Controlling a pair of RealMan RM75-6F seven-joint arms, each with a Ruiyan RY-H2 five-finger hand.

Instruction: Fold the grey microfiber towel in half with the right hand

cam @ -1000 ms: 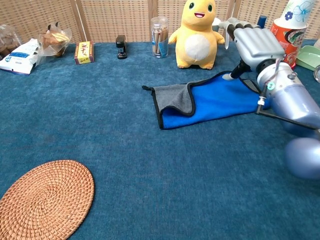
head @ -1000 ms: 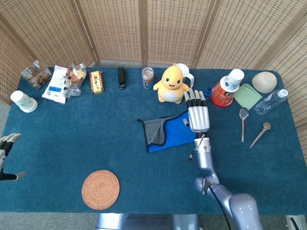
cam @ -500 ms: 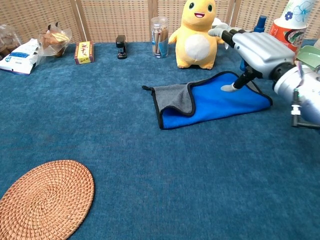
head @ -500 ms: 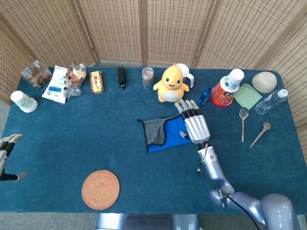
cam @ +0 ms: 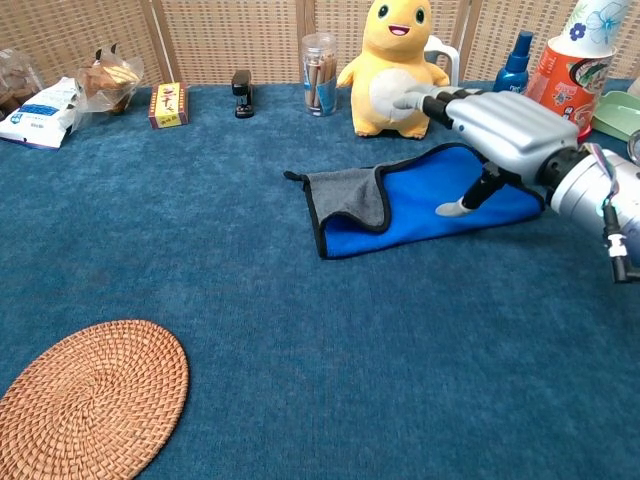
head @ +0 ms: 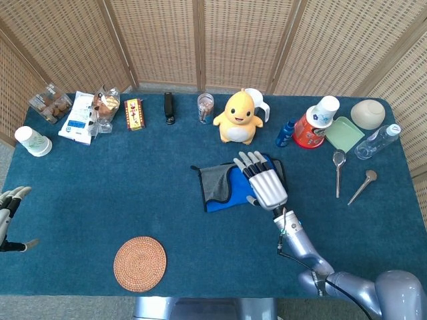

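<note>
Since the earlier frames the right robot hand (head: pixel 261 180) has swung leftward from the towel's right edge to sit over the blue middle of it, while the towel itself has not shifted. In the head view that hand lies flat, palm down, fingers straight and spread toward the yellow plush toy (head: pixel 237 118), grasping nothing; the towel (head: pixel 223 187) lies near the centre of the blue surface (head: pixel 133 200), its blue side up and its left part turned over to show the grey face. The left robot hand (head: pixel 8 212) shows only at the left border, off the surface, with fingers apart and nothing in it. A woven coaster (head: pixel 139 264) sits near the front edge, well apart from the towel, and a paper cup (head: pixel 33 141) stands at the far left. In the chest view the right robot hand (cam: pixel 480 125) hovers just above the towel's right half, fingers extended toward the plush toy (cam: pixel 395 68), thumb (cam: pixel 462 203) pointing down with its tip at or just above the blue cloth; whether it touches cannot be told. The towel (cam: pixel 420 205) lies flat with the grey flap (cam: pixel 350 195) folded onto its left end, black edging visible around it. The coaster (cam: pixel 85 400) fills the lower left corner.
</note>
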